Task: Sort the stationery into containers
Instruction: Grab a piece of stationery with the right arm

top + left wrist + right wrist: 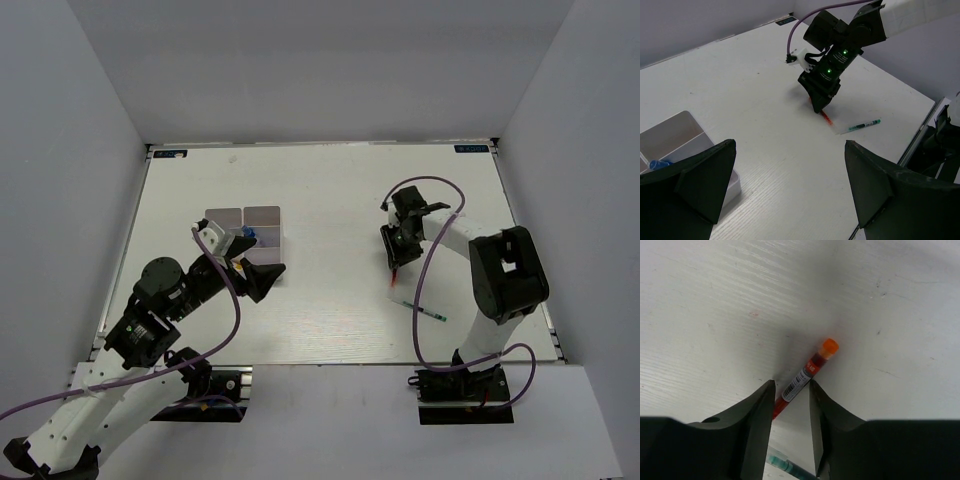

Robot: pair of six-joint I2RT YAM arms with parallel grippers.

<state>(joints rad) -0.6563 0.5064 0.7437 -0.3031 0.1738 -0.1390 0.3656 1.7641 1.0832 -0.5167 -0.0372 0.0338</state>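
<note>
A red pen with an orange cap (812,365) lies slantwise on the table between the fingertips of my right gripper (791,384). The jaws stand a little apart on either side of it, wider than the pen. It also shows in the top view (395,277) under the right gripper (398,262). A green pen with a clear end (424,311) lies just beyond, and also shows in the left wrist view (862,125). The white compartment tray (262,217) holds a blue-capped item (249,235). My left gripper (790,145) is wide open and empty beside the tray (680,125).
Grey walls enclose the table on the left, back and right. The right arm's purple cable (428,260) loops over the pens' area. The table's near edge (330,364) runs by the arm bases.
</note>
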